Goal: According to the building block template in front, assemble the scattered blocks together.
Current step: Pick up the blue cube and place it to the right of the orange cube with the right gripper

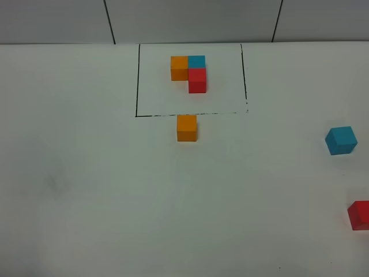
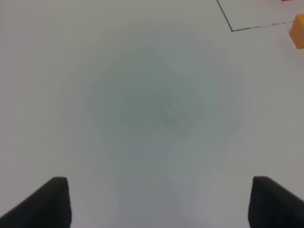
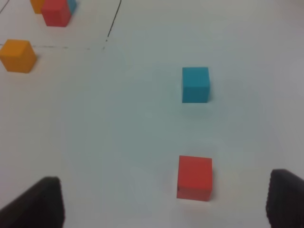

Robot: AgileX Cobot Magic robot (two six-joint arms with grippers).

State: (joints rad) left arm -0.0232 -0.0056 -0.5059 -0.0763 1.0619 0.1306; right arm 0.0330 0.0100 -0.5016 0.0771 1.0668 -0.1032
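Observation:
The building block template (image 1: pixel 190 70) sits at the back centre inside a thin black outline (image 1: pixel 136 86): orange and blue side by side, red in front of blue. The scattered blocks lie apart. The orange cube (image 1: pixel 187 127) is just in front of the outline, the sky-blue cube (image 1: pixel 341 140) at the far right, and the red cube (image 1: pixel 360 214) at the right edge, cut off. My left gripper (image 2: pixel 161 204) is open over bare table, with the orange cube (image 2: pixel 298 31) far ahead. My right gripper (image 3: pixel 164 204) is open, the red cube (image 3: pixel 194 178) just ahead of it and the blue cube (image 3: pixel 195 84) beyond.
The table is a plain white surface with a grey wall along its back edge (image 1: pixel 184 43). In the right wrist view the orange cube (image 3: pixel 17 55) and the template (image 3: pixel 56 12) show far off. Neither arm appears in the high view.

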